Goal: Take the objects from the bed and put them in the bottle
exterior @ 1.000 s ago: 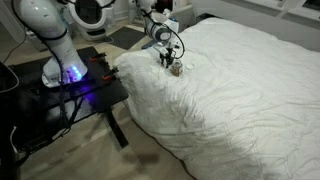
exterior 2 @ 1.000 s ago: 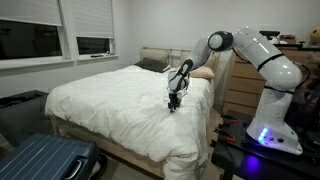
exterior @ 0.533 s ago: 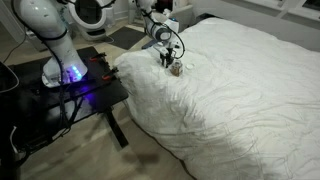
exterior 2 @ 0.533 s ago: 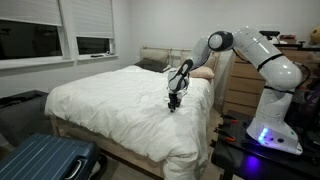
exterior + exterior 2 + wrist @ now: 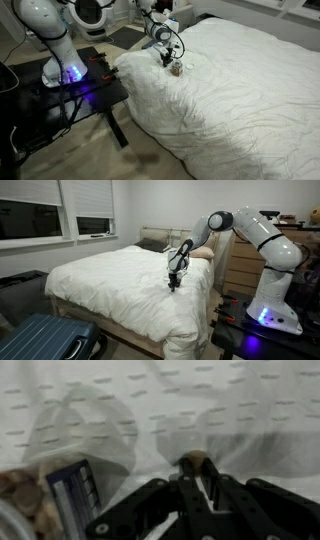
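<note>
My gripper [image 5: 193, 472] is down on the white duvet of the bed [image 5: 255, 415], with its fingers shut on a tiny tan, rounded object [image 5: 193, 459] pinched at the tips. The small bottle [image 5: 40, 500] stands just to its left in the wrist view. It has a blue label and is filled with pale tan bits. In both exterior views the gripper [image 5: 166, 58] [image 5: 173, 282] sits low near the bed's edge [image 5: 240, 95] [image 5: 110, 280], right beside the little bottle [image 5: 177, 69]. No other loose bits show on the duvet.
A black table [image 5: 95, 88] carrying the arm's base with a blue light stands beside the bed. A blue suitcase [image 5: 45, 340] lies on the floor at the bed's foot. A wooden dresser [image 5: 238, 260] stands behind the arm.
</note>
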You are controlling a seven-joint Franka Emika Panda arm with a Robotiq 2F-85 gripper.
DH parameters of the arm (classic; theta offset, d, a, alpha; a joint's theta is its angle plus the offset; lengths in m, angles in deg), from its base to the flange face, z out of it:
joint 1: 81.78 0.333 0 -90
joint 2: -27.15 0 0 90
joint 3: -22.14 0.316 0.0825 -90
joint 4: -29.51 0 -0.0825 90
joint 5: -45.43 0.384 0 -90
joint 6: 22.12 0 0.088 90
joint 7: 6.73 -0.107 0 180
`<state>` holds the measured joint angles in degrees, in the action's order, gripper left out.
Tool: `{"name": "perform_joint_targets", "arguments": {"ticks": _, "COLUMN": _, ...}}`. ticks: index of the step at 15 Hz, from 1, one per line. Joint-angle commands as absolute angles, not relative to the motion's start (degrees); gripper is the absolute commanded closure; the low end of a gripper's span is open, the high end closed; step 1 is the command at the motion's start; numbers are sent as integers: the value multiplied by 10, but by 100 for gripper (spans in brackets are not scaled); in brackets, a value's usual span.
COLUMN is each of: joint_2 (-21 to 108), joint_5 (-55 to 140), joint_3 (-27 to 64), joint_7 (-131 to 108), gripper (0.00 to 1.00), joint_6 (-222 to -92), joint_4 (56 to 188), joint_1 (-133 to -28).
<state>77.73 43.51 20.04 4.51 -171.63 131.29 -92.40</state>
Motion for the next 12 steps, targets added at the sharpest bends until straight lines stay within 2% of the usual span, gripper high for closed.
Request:
{"name": "perform_joint_targets", "arguments": {"ticks": 1, "joint_2": 769, "joint_5": 431, "joint_3": 199, "joint_7": 45, "gripper": 79, "joint_6": -1709, "joint_4": 1317, "joint_1": -923}}
{"name": "perform_joint_targets", "arguments": {"ticks": 3, "joint_2": 764, "joint_5": 432, "joint_3": 200, "joint_7": 44, "gripper": 84, "joint_6": -1707, "joint_4": 1321, "joint_1": -923}}
{"name": "perform_joint_targets", "arguments": {"ticks": 4, "joint_2": 761, "joint_5": 433, "joint_3": 201, "joint_7": 44, "gripper": 95, "joint_6": -1705, "joint_4": 1323, "joint_1": -924}}
{"name": "perform_joint_targets", "arguments": {"ticks": 6, "joint_2": 761, "joint_5": 434, "joint_3": 201, "joint_7": 45, "gripper": 100, "joint_6": -1703, "joint_4": 1323, "joint_1": -925}}
{"name": "perform_joint_targets", "arguments": {"ticks": 12, "joint_2": 736, "joint_5": 434, "joint_3": 201, "joint_7": 41, "gripper": 99, "joint_6": -1694, "joint_4": 1341, "joint_1": -920}}
